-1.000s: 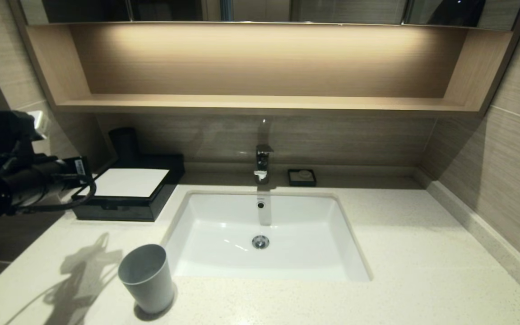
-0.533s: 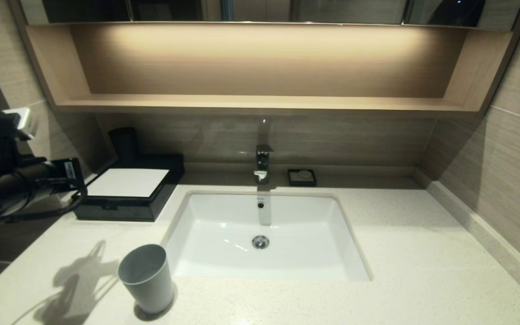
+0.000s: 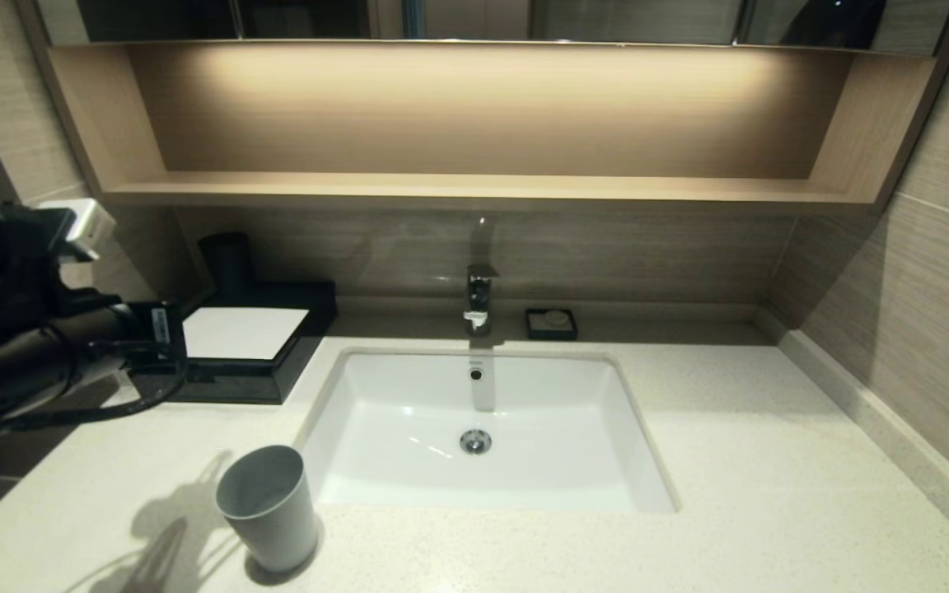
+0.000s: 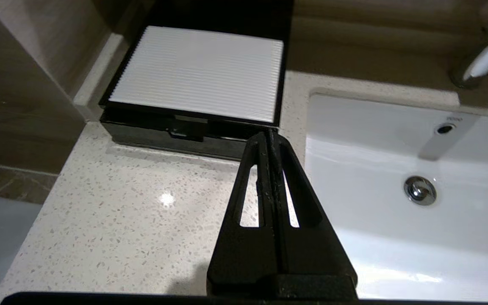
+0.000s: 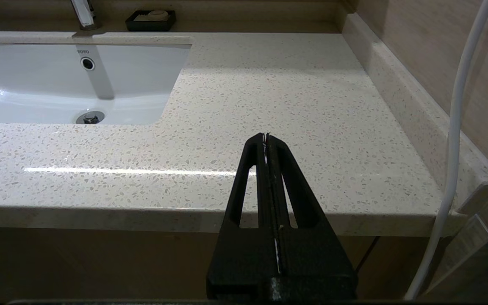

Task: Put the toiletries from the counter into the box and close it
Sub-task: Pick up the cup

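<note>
L fingers [image 4: 270,137] shut, empty, near closed box [image 4: 197,80]

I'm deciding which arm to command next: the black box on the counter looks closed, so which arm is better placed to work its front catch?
Left, likely. Its shut pincer hangs just before the box, near the catch. The right pincer sits off the counter's front edge, beyond the sink.
</note>
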Controlling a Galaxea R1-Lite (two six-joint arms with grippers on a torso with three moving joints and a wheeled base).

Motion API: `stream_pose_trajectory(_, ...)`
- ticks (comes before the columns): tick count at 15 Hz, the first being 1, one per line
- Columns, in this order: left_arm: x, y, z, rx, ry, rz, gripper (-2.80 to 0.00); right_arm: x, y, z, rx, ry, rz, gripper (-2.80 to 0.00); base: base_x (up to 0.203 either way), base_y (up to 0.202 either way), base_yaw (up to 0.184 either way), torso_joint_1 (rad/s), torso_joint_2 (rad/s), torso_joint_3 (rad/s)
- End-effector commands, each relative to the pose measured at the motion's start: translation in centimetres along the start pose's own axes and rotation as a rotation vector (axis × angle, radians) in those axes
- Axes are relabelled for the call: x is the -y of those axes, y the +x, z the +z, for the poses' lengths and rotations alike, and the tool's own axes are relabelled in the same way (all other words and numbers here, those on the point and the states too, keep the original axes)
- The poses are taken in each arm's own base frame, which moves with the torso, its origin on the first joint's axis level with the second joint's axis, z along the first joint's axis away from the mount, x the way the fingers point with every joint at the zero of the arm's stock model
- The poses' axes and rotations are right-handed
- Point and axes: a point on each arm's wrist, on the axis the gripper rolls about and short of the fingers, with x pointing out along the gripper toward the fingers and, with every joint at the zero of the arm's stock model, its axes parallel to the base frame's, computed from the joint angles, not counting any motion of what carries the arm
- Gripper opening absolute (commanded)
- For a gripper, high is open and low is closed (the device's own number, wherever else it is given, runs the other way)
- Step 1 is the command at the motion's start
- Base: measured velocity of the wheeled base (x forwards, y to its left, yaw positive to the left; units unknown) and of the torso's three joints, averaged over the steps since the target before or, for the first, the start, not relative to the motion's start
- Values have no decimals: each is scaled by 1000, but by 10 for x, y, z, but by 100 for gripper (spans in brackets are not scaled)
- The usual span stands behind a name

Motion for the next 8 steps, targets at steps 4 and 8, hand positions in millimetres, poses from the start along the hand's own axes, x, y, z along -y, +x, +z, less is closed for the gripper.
stream_pose_trajectory(4,20,-12,6,-24,37,-85,-280,0,0,0,-1,0,0,-280,0,0,0,0,0,0)
stream_pose_trajectory(8,33,-18,2,-93,73,-135,-280,0,0,0,0,0,0,-280,0,0,0,0,0,0)
